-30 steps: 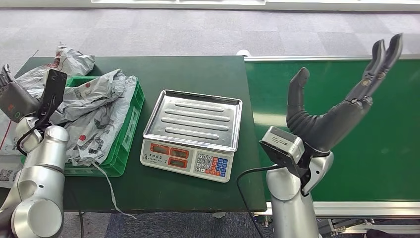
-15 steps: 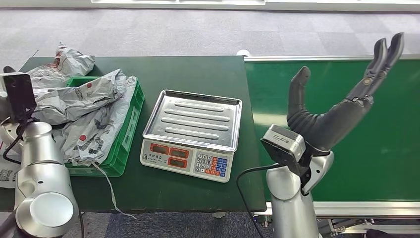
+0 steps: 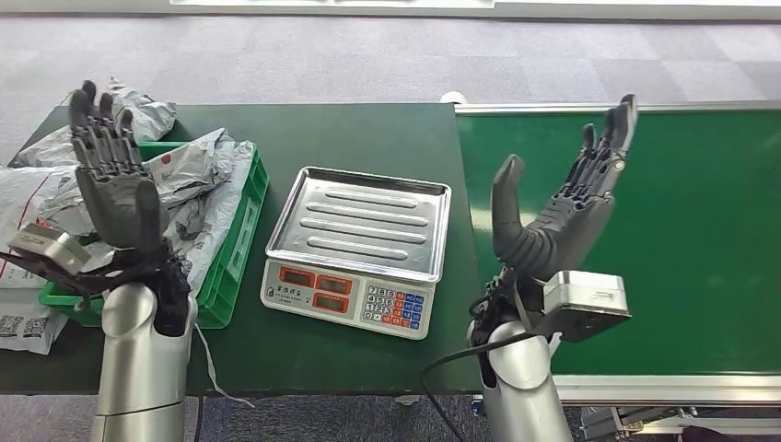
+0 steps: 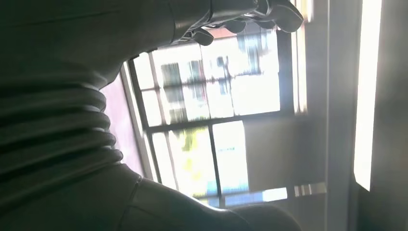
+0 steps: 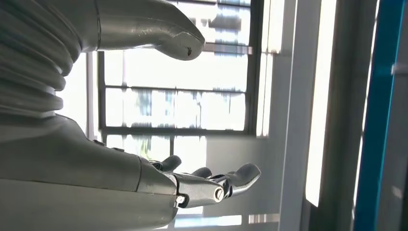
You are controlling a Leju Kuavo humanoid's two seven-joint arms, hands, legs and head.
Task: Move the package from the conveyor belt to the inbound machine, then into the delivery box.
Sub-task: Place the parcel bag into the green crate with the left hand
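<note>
Both the left hand [image 3: 118,198] and right hand [image 3: 562,207] stand raised, fingers spread and empty, flanking the scale [image 3: 359,249].

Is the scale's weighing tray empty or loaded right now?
Empty: the steel tray of the scale shows its bare ribs, nothing on it.

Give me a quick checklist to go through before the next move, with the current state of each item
1. Left robot hand empty, fingers apart: ok.
2. Right robot hand empty, fingers apart: ok.
3. Package waiting on the conveyor belt: not ok, the visible stretch is bare.
4. Scale tray free: ok.
5. Green crate has room: cannot tell, grey bags are heaped in it.
</note>
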